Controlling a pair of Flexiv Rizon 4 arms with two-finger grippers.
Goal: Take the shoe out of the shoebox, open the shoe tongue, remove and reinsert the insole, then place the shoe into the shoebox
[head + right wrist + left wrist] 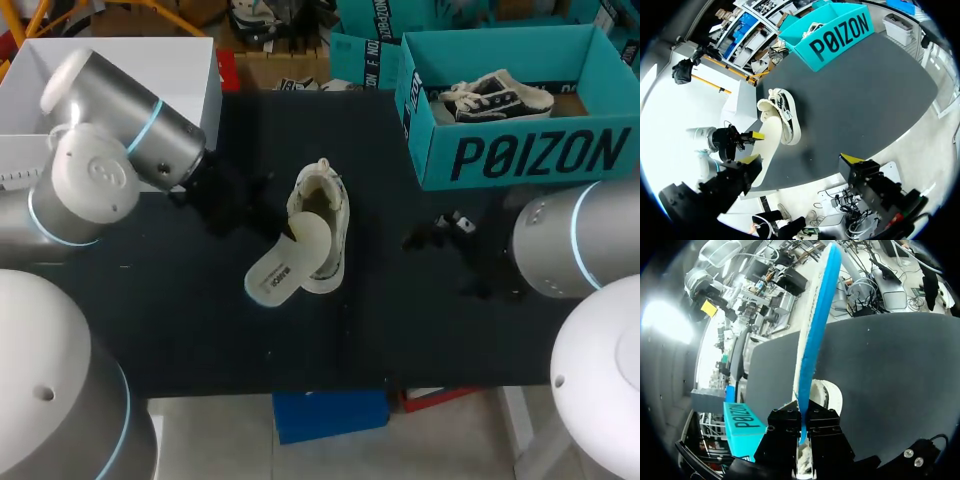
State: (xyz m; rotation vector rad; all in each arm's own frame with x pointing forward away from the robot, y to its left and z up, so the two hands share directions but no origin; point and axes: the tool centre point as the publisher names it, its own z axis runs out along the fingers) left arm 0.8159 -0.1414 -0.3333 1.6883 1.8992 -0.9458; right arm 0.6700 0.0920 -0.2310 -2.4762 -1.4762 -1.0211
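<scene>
Nearest the robot, the right gripper (801,160) hangs over the near right part of the black table (180,320). Its yellow-tipped fingers are spread wide apart, with nothing between them.

To the left, the left gripper (801,426) has its two black fingers pressed together on a thin foam insole (285,265), pale cream on top and bright blue underneath. In the left wrist view the insole appears edge-on, running straight out from the narrow slit between the fingers.

The insole lies on a slant in the middle of the table. Its heel end points towards the near edge, and its front end is tucked into the mouth of a cream low-top sneaker (325,215). The sneaker rests on the table with its opening gaping wide and its toe towards the far edge. The frames do not show clearly whether it stands upright or leans on its side.

At the far right of the table, well apart from the sneaker, sits an open teal cardboard shoebox (520,155). A second shoe, black and white with laces (495,98), lies inside it.

As for progress, the cream sneaker is out of the box and its mouth looks opened. The insole is partway in, but one moment cannot show whether it is coming out or going back in. What remains is finishing the insole and returning the sneaker to the shoebox.
</scene>
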